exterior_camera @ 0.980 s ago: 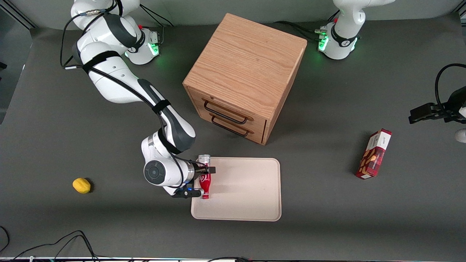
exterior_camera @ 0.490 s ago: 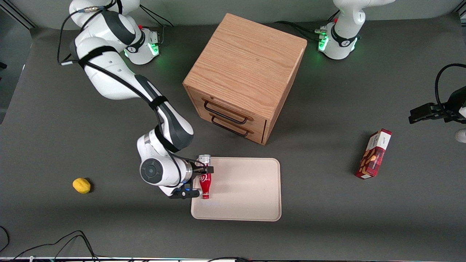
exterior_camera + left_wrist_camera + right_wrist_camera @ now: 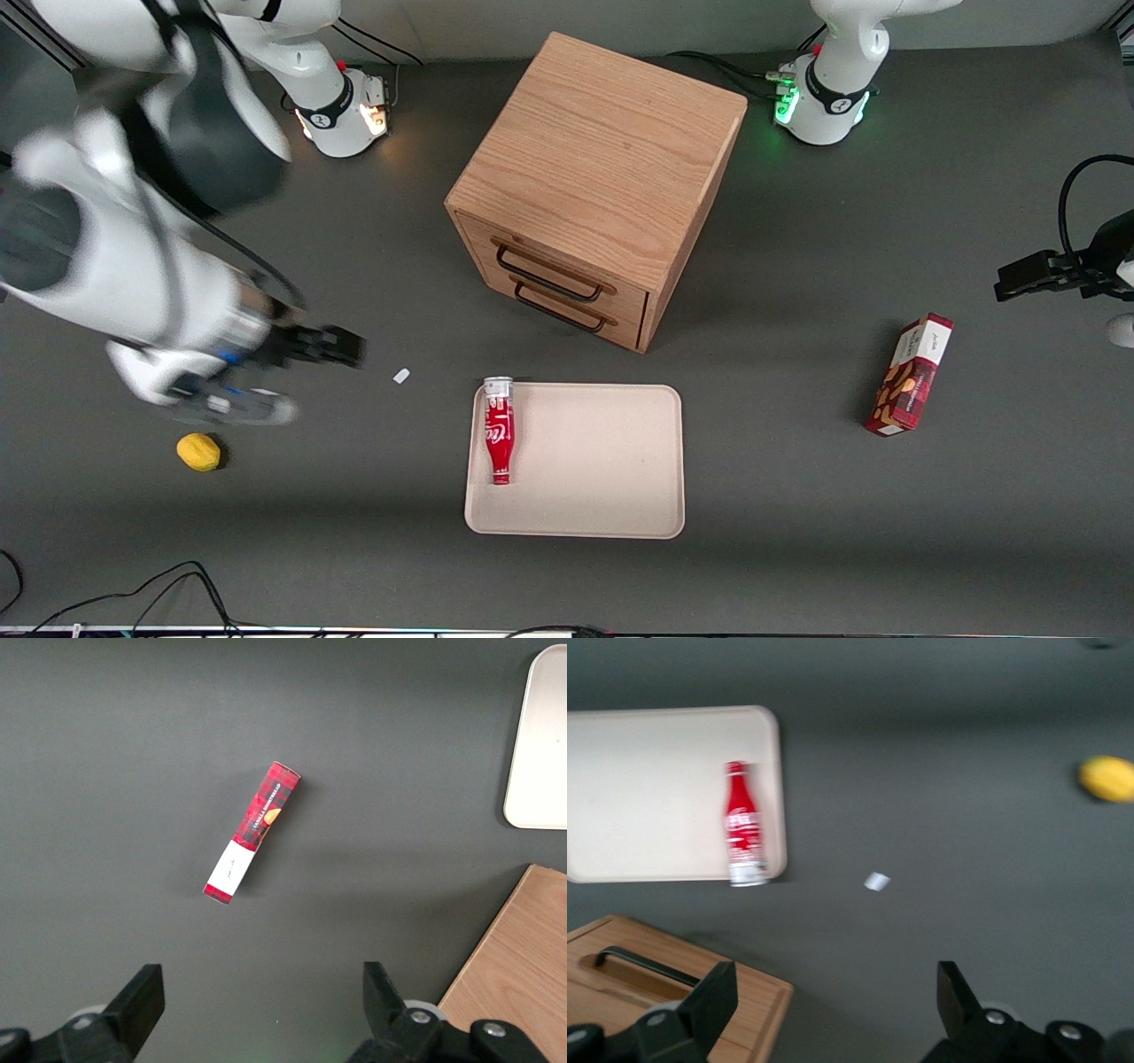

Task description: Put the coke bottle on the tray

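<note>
One wooden two-drawer cabinet (image 3: 595,186) stands farther from the front camera than the tray (image 3: 602,461). Coke bottle (image 3: 499,431) lies flat on the tray along its working-arm edge. Gripper (image 3: 341,346), fingers spread and empty though blurred, hangs well clear, near a lemon-like fruit (image 3: 198,451).

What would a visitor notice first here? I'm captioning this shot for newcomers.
The coke bottle lying flat on the tray, along the edge toward the working arm's end, its silvery base over the rim. The gripper, open and empty, hangs well clear, up and to one side of the lemon. Farther back stands the wooden drawer cabinet.
</note>
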Available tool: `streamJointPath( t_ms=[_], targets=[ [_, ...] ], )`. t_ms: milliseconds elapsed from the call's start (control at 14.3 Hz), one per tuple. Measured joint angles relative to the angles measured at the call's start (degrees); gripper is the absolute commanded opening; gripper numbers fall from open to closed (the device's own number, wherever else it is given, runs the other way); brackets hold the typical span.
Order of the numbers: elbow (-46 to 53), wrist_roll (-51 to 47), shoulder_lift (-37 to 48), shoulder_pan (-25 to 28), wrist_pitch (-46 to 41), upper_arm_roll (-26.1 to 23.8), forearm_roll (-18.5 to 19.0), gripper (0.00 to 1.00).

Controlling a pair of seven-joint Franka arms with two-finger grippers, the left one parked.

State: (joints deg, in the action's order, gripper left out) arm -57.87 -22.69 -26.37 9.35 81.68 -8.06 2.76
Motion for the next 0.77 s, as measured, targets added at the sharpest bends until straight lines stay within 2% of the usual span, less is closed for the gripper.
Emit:
streamJointPath(
  t_ms=[140,210,420,630,770],
  targets=[
    [-0.95,0.56,5.08,-0.84,-5.28,5.51,-0.89,1.0],
    [-2.46,0.61,7.28,-1.35,-6.76,7.42,-2.46,1.0],
    [-14.67,0.64,17.06,-1.74,-5.66,12.33,-5.73,1.0],
    [-31.04,0.65,28.26,-1.61,-0.47,13.01,-5.92,1.0],
    [-36.62,0.6,32.01,-1.13,1.67,12.85,-5.92,1.0]
  ],
)
